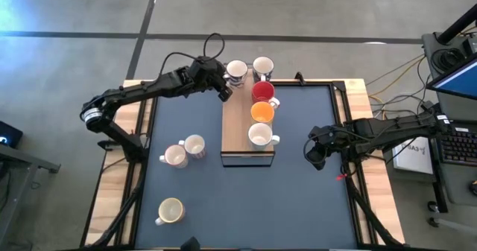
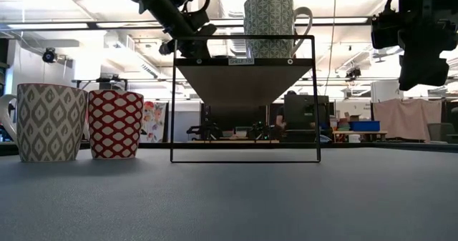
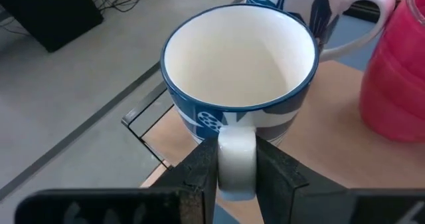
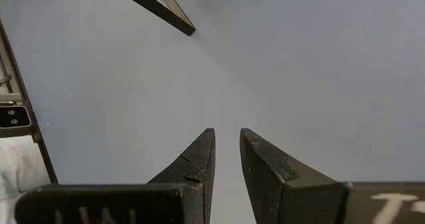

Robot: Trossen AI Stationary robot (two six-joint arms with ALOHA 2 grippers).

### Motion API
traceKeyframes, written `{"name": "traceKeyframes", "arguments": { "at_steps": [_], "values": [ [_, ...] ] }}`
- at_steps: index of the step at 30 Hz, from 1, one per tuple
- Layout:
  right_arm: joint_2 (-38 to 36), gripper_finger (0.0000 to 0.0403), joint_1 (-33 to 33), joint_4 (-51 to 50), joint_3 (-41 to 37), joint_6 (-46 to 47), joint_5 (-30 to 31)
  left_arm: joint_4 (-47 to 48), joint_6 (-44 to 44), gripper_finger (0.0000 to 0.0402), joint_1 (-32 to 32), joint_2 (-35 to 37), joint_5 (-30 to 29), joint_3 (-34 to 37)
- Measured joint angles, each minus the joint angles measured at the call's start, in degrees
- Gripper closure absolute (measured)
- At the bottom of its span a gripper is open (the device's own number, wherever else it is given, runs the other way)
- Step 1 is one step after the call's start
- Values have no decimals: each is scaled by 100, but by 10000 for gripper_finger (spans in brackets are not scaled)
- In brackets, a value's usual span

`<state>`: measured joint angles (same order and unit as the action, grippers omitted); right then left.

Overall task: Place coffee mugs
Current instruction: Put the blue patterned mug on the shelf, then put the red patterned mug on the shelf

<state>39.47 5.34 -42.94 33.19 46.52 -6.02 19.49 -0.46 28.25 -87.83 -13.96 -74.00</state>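
Observation:
A wooden shelf on a wire frame (image 1: 237,143) stands mid-table. On it sit a white mug (image 1: 259,135), an orange mug (image 1: 261,111), a red mug (image 1: 262,91) and a blue-patterned white mug (image 1: 262,66). My left gripper (image 1: 223,92) is at the shelf's far left corner, shut on a second blue-patterned white mug (image 3: 239,64). Three more mugs stand on the mat: two together (image 1: 185,150) and one near the front (image 1: 171,211). My right gripper (image 1: 316,158) hovers narrowly open right of the shelf, holding nothing. My left gripper pinches the blue-patterned mug's white handle (image 3: 236,161) between its two fingers (image 3: 199,167), coming from the table's left and slanting down. The mug stays upright, mouth up, over the shelf's far left corner. Whether its base rests on the wood, I cannot tell.
The blue mat (image 1: 313,206) lies bare right of and in front of the shelf. The shelf's near left part (image 1: 235,124) holds no mug. Cables and a monitor lie beyond the table's right edge (image 1: 447,72). In the low view two patterned mugs (image 2: 79,123) stand left of the frame (image 2: 243,98).

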Motion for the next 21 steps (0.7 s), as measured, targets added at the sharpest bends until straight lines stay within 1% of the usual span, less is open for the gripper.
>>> {"name": "traceKeyframes", "arguments": {
  "at_steps": [5,15,18,21],
  "values": [
    [0,342,2,0,0,0,0,-22,19,327,-1,24,-44,0],
    [0,342,1,0,0,0,0,-22,143,281,-9,295,-120,-24],
    [2,342,2,0,0,0,0,243,128,276,-65,523,-60,-24],
    [2,342,1,0,0,0,0,741,-103,275,-178,811,-52,-24]
  ]
}}
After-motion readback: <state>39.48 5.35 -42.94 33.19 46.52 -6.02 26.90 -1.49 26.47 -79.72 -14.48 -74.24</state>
